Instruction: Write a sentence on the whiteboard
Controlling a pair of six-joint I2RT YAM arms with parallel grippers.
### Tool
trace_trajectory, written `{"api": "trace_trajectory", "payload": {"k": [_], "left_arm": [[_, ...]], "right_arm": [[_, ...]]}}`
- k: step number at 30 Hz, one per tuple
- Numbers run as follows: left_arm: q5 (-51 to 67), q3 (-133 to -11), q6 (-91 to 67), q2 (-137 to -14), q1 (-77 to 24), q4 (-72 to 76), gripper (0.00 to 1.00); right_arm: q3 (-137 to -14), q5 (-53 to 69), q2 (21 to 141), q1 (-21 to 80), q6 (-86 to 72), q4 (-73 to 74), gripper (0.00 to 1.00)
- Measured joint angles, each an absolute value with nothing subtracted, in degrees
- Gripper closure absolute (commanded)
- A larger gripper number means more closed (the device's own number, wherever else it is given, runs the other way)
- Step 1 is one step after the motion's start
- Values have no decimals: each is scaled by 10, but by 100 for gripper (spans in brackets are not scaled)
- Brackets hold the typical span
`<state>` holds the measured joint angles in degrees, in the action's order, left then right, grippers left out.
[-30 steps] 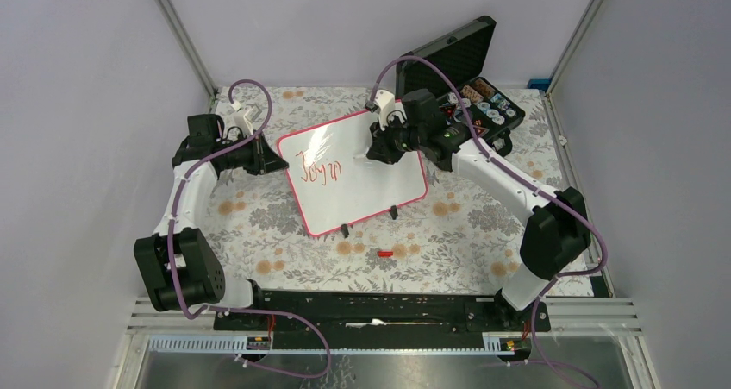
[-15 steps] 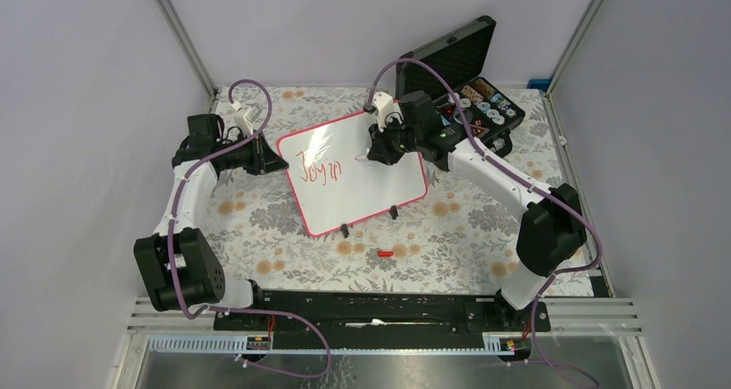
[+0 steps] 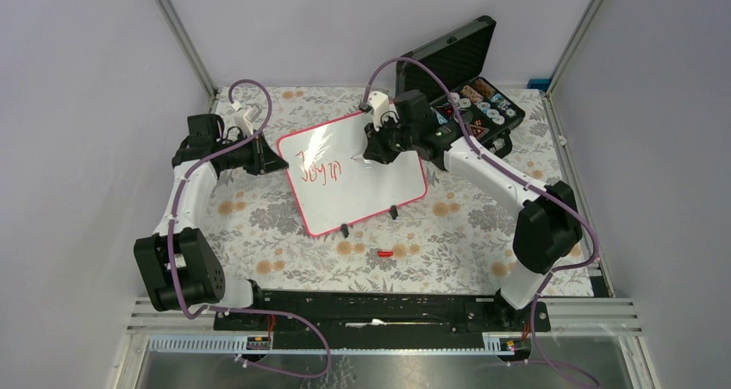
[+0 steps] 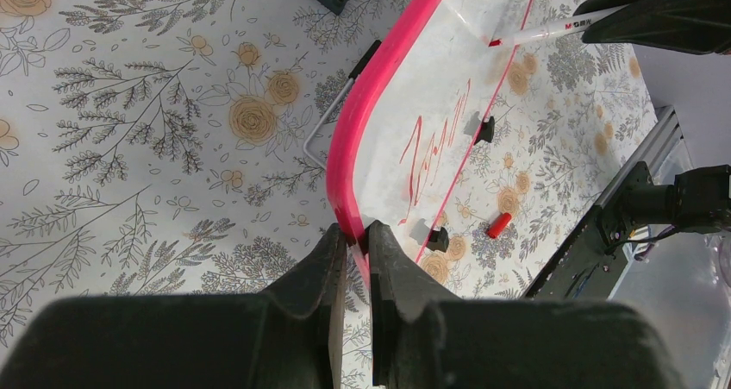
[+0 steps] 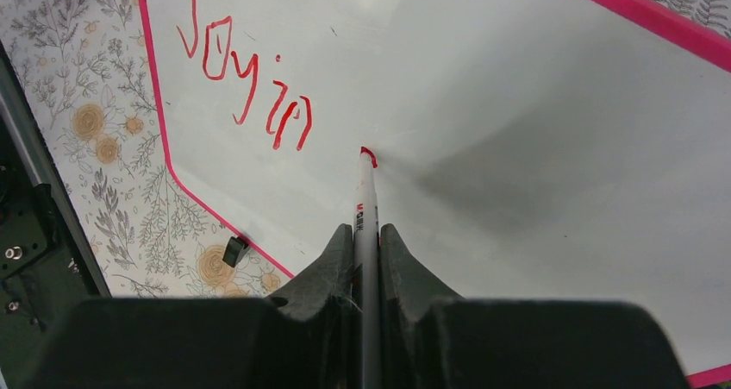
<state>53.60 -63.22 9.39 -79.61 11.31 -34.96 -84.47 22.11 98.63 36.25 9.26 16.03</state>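
Note:
The whiteboard (image 3: pixel 371 191), white with a pink-red rim, stands tilted on the floral table. Red writing (image 3: pixel 317 170) on its left part reads "Joy in"; it also shows in the right wrist view (image 5: pixel 246 87). My left gripper (image 3: pixel 274 159) is shut on the board's left rim (image 4: pixel 353 147). My right gripper (image 3: pixel 372 152) is shut on a white marker (image 5: pixel 365 212), whose red tip (image 5: pixel 365 153) touches the board to the right of "in", beside a small fresh red mark. The marker also shows in the left wrist view (image 4: pixel 560 29).
An open black case (image 3: pixel 470 87) with small items stands at the back right, just behind the right arm. A red marker cap (image 3: pixel 384 254) lies on the cloth in front of the board. Two black clip feet (image 3: pixel 345 230) sit on the board's near edge.
My right gripper with the marker has shifted slightly left and back over the board, and a small red mark has started to the right of "in". The left arm has not moved.

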Motion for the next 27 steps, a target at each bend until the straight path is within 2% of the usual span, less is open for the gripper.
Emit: {"api": "trace_trajectory", "payload": {"k": [27], "left_arm": [[533,-632,94,-796,113,-349,100]], "right_arm": [[-832,221,988,377,105,160,100]]}}
